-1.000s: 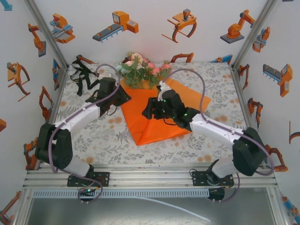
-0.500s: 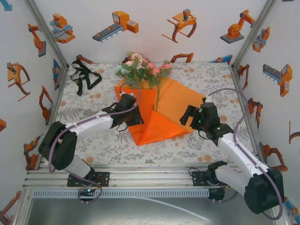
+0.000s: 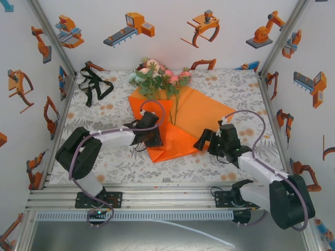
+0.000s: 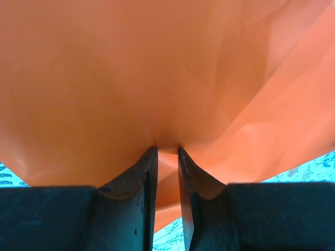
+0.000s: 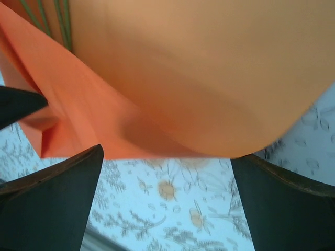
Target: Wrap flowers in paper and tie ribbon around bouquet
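From above, the paper (image 3: 201, 112) lies spread on the tabletop (image 3: 131, 162), with the flowers (image 3: 157, 78) on its far corner and the ribbon (image 3: 93, 86) well off its far left side. The left hand (image 3: 153, 135) sits on the paper's left flap. The right hand (image 3: 207, 142) is just off the paper's near right edge. Half a second earlier the left hand was farther from the paper's near point, and the right hand was over the paper.

The left wrist view shows the left hand's fingers part open at the paper, not yet closed on it. Once it is gripped, a hard pull could tear the thin sheet or slip it free.

In the right wrist view the right hand is released, jaws wide, with the paper's edge just ahead and the stems (image 5: 57, 21) lying on it. With nothing pinning the right flap, dragging the paper may shift the stems.
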Motion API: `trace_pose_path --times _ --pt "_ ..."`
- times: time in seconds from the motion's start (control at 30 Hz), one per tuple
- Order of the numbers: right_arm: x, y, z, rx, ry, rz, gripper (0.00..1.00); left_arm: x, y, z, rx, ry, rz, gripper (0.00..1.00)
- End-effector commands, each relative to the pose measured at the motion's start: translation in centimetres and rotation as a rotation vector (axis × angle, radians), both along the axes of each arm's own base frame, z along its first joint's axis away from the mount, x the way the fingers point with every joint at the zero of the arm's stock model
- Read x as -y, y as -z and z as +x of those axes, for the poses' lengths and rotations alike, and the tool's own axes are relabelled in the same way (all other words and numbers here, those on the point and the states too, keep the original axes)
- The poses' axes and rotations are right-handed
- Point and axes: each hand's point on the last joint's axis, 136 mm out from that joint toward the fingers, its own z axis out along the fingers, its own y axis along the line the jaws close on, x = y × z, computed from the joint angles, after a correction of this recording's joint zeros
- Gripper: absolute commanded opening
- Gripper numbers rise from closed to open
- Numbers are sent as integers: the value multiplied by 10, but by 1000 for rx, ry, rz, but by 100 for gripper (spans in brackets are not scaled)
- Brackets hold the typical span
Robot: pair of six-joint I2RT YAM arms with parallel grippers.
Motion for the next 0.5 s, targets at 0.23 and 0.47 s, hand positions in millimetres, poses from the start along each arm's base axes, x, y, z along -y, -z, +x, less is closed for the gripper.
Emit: trace_pose_path --times 0.23,0.47 --pt "-13 -9 31 211 48 88 84 -5 14 -7 -24 -9 32 26" --pt "-12 -25 14 215 77 126 79 -7 15 -4 -16 -16 48 25"
